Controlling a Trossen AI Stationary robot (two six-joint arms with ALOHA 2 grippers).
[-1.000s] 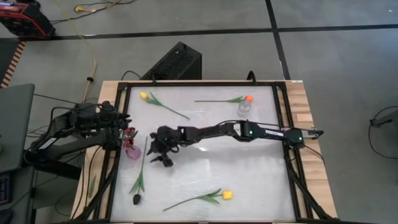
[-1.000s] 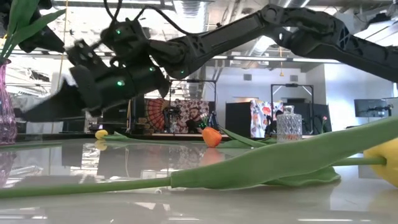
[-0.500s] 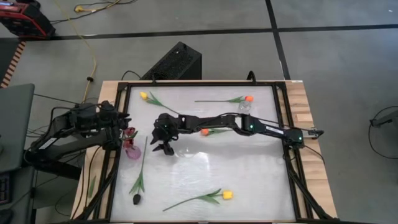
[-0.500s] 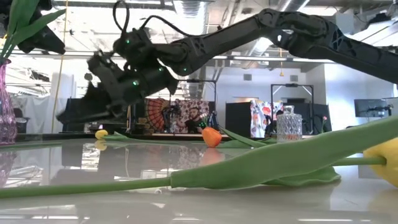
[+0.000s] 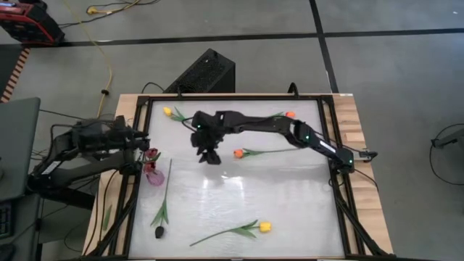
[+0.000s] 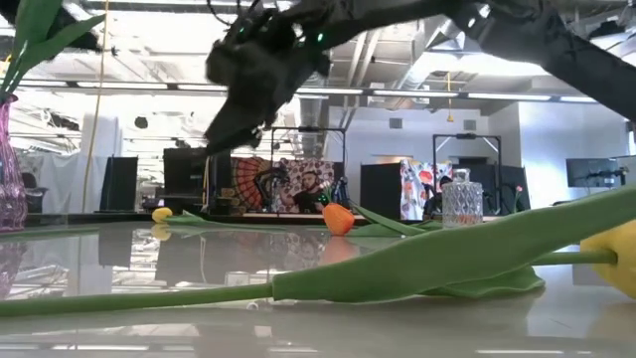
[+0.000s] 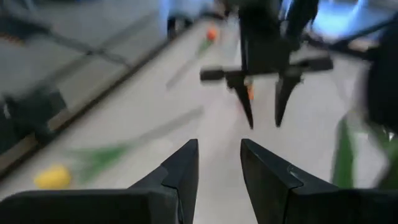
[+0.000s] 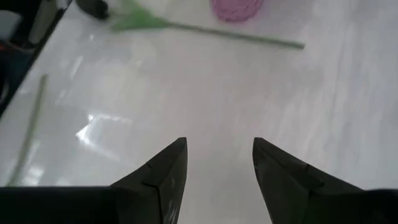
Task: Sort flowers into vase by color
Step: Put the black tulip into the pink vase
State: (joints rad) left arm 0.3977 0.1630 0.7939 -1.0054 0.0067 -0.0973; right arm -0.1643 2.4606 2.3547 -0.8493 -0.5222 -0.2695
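White tabletop (image 5: 275, 196) carries scattered flowers (image 5: 257, 152); right gripper (image 5: 209, 155) hovers empty, fingers apart, probably choosing one.

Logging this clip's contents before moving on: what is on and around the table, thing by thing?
Yellow tulips: two; one far left, one near edge.
Orange tulips: two; one far right, one mid-table.
Dark tulip: one, near left.
Pink vase: one, left edge, holding a red flower.
Clear glass vase: one, far right.
Black box: one, floor behind table.
Left tool: open, empty, at left edge.
Right tool: open, empty, over the table's middle.
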